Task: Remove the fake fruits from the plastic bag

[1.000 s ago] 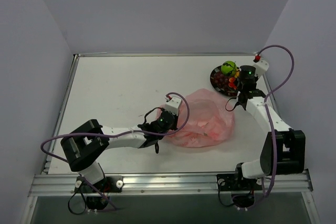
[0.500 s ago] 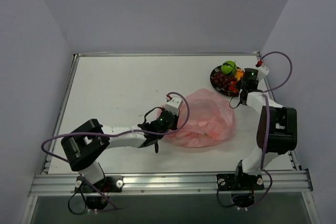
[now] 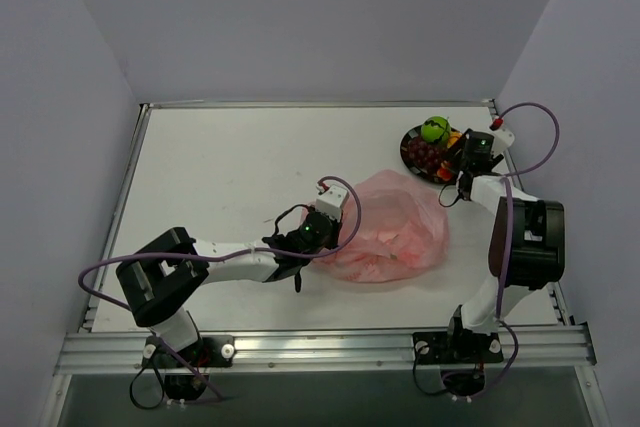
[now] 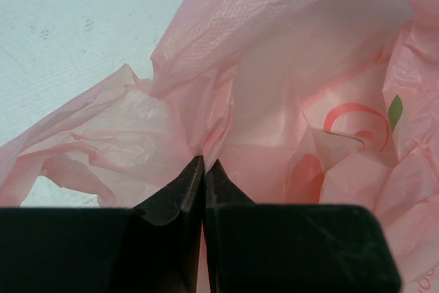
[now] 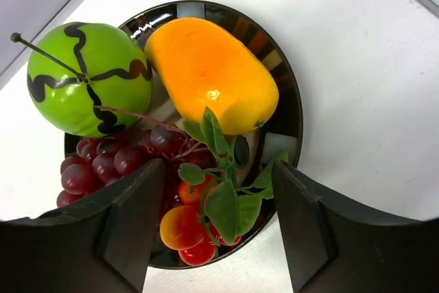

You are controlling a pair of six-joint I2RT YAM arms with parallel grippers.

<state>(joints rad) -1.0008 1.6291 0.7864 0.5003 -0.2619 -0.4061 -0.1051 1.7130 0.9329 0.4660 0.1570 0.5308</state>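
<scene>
Bag: thin, crinkly, translucent pink plastic bag (image 3: 395, 232) slumped on white table (image 3: 220, 167), right of centre.
Left claw: left gripper (image 4: 204, 164) with fingers pressed together, clamped on a fold at the bag's left edge.
Right claw: right gripper (image 5: 218, 169) with jaws apart, hovering over the plate, gripping nothing.
Plate: round black plate (image 5: 291, 111) at far right of table, just beyond the bag.
Fruits: all on the plate. Green ball-like plastic fruit with black lines (image 5: 82, 80) touching yellow-orange plastic piece (image 5: 209, 73); dark red plastic grape bunch (image 5: 110, 159) against the green ball; small red-orange fruits with green leaves (image 5: 182, 228) beneath the open jaws.
</scene>
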